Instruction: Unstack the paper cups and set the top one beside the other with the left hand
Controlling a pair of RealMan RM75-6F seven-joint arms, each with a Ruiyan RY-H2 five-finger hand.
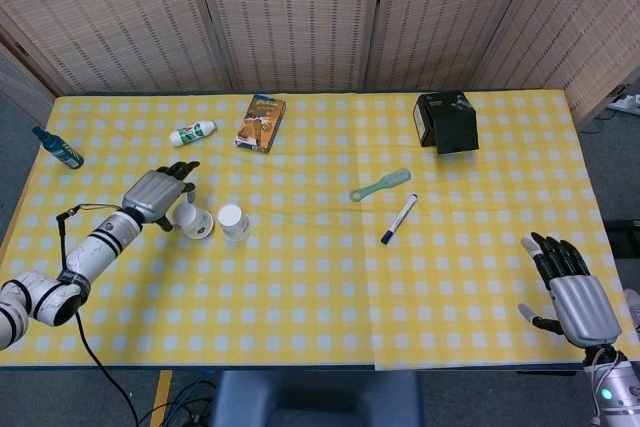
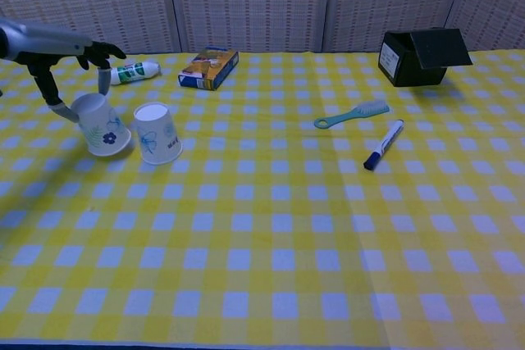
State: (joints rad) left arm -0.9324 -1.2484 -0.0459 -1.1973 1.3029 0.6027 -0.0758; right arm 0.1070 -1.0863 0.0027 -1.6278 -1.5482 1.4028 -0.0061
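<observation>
Two white paper cups with blue flower prints are separated on the yellow checked table (image 1: 330,287). One cup (image 1: 234,222) (image 2: 157,134) stands upside down by itself. Just to its left, my left hand (image 1: 155,194) (image 2: 61,47) pinches the other cup (image 1: 192,219) (image 2: 102,126) by its closed end. That cup is tilted and its rim is at or just above the cloth. My right hand (image 1: 575,297) hovers open at the table's near right corner, holding nothing. It does not appear in the chest view.
Behind the cups lie a white tube (image 1: 192,133) and a snack box (image 1: 261,123). A blue bottle (image 1: 58,147) is at the far left edge. Right of centre lie a green brush (image 1: 381,185) and a marker (image 1: 399,218), with a black box (image 1: 447,122) behind them.
</observation>
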